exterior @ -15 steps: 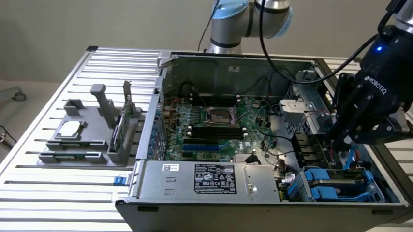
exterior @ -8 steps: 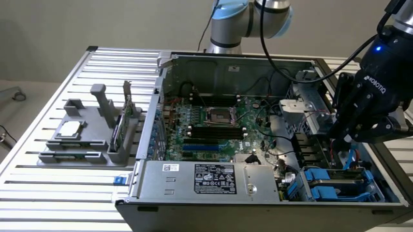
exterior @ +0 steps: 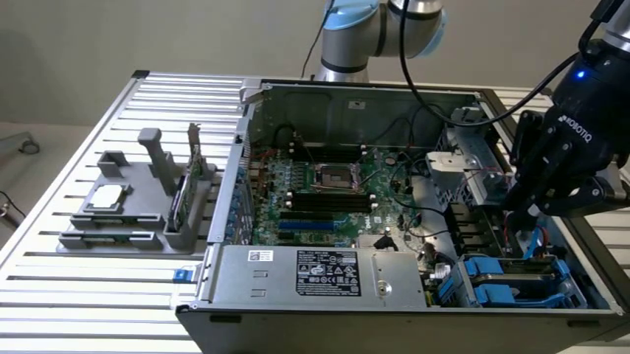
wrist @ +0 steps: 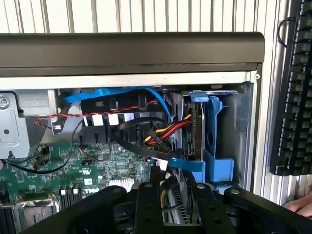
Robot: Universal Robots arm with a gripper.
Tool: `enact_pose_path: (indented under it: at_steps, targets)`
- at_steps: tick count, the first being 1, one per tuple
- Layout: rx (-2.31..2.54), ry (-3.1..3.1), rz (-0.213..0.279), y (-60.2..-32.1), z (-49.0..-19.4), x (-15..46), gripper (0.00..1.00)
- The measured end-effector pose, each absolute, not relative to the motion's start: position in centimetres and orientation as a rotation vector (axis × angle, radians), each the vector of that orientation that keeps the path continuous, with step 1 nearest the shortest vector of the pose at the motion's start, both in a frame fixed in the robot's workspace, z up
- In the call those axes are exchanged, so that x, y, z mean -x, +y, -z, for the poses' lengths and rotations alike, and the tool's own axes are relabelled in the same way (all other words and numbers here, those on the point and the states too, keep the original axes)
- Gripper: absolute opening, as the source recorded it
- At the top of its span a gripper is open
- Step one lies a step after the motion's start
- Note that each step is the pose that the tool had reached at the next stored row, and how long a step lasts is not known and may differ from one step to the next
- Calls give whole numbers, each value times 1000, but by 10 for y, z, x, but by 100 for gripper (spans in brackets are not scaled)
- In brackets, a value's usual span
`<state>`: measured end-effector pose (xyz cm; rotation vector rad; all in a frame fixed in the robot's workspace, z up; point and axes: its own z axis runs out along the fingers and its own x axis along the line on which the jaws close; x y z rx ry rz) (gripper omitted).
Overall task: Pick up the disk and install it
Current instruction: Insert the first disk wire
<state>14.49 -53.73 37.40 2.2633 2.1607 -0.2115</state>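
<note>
The disk [wrist: 196,127] stands edge-on in the drive bay at the corner of the open computer case, held in its bright blue carrier [wrist: 215,141]. In the exterior view the disk [exterior: 520,268] sits low in the bay at the case's near right corner, between blue carrier rails. My gripper [exterior: 524,218] hangs just above that bay. In the wrist view my gripper [wrist: 175,204] is open, its two dark fingers [wrist: 147,207] apart with only cables showing between them. It holds nothing and is a short way off the disk.
The motherboard [exterior: 325,199] and power supply [exterior: 315,273] fill the case. Red, yellow and black cables [wrist: 161,134] and a blue cable [wrist: 117,92] run beside the bay. A grey fixture [exterior: 128,214] with a processor chip [exterior: 108,195] and green card [exterior: 183,193] stands left. A keyboard [wrist: 292,97] and a hand [wrist: 300,204] lie outside the case.
</note>
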Motion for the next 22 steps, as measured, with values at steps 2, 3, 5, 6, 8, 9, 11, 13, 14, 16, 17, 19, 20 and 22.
enact_pose_path:
  at_steps: [2, 3, 5, 6, 8, 9, 11, 13, 14, 16, 17, 19, 20, 22]
  targets:
    - [-2263, 2160, 212, -537, -374, -146, 31]
    - [-2263, 2160, 213, -537, -373, -146, 31]
    - [-2262, 2159, 215, -537, -373, -147, 31]
    - [-2261, 2158, 216, -537, -373, -147, 31]
    - [-2259, 2156, 220, -537, -373, -148, 31]
    - [-2258, 2155, 222, -537, -373, -148, 31]
    - [-2257, 2153, 225, -537, -373, -148, 31]
    - [-2255, 2151, 228, -537, -374, -148, 31]
    - [-2254, 2150, 230, -537, -375, -148, 31]
    - [-2252, 2148, 233, -537, -376, -148, 31]
    - [-2251, 2147, 235, -537, -377, -148, 31]
    - [-2250, 2146, 237, -537, -378, -148, 31]
    - [-2249, 2144, 240, -537, -378, -148, 31]
    - [-2248, 2143, 242, -537, -378, -148, 31]
